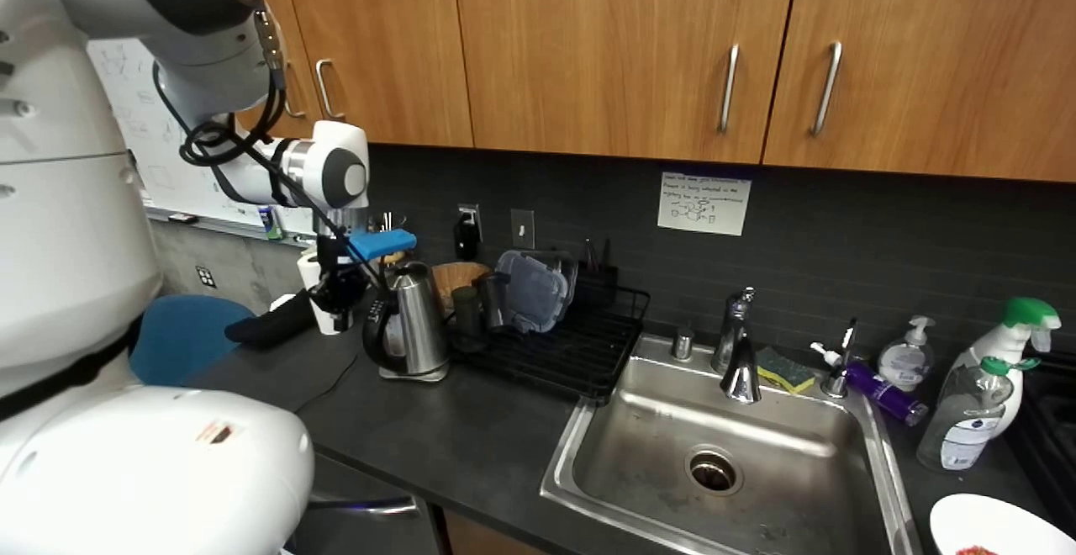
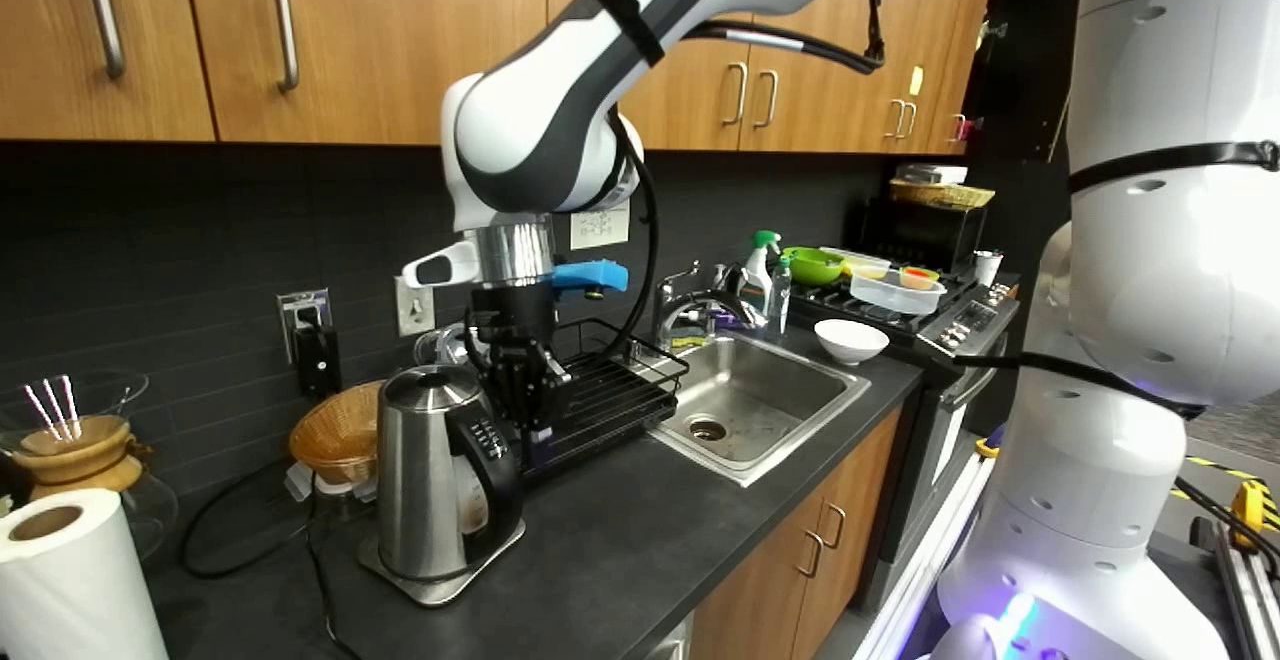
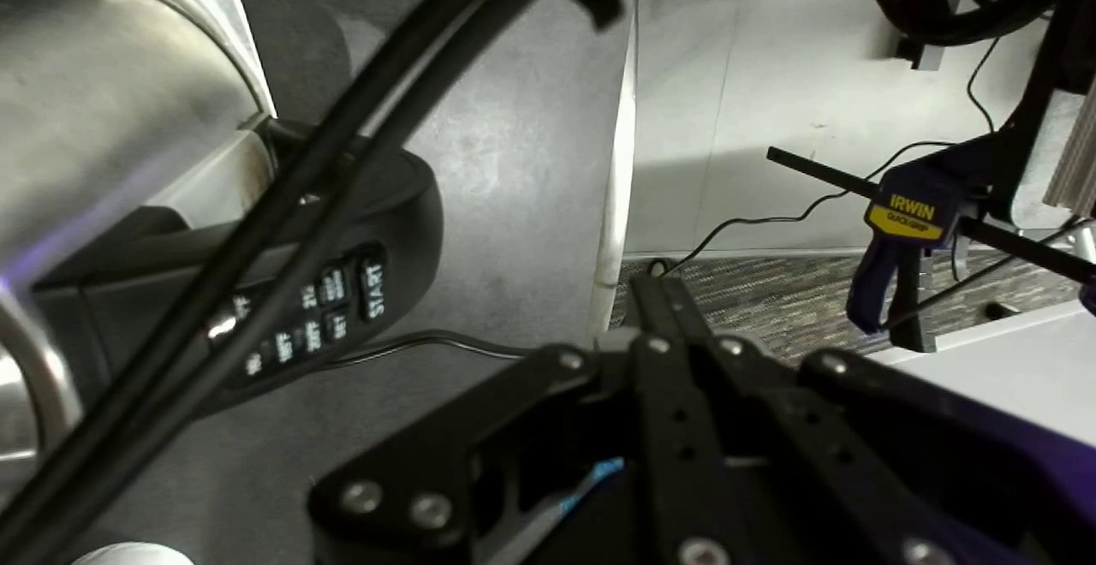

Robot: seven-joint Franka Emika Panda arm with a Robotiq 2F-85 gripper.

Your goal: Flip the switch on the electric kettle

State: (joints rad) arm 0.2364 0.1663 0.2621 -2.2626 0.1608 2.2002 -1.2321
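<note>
The electric kettle [image 2: 415,480], shiny steel with a black handle, stands upright on its base on the dark counter. It also shows in an exterior view [image 1: 423,324] and, cut off at the left, in the wrist view [image 3: 120,111]. Labelled buttons [image 3: 334,291] run along the handle's top, among them START [image 3: 373,288]; a small bright spot [image 3: 223,324] shows near them. Loose black cables cross in front and hide part of the panel. My gripper [image 3: 659,282] is shut, its fingers together with nothing between them. It points down beside the handle, apart from it in the wrist view.
Beside the kettle stand a wicker basket [image 2: 345,430] and a black dish rack [image 1: 538,370]. The sink [image 1: 563,462] lies past the rack. A white paper roll [image 2: 80,580] and a power cord [image 2: 320,580] are on the kettle's side away from the sink. The counter edge [image 3: 616,163] runs nearby.
</note>
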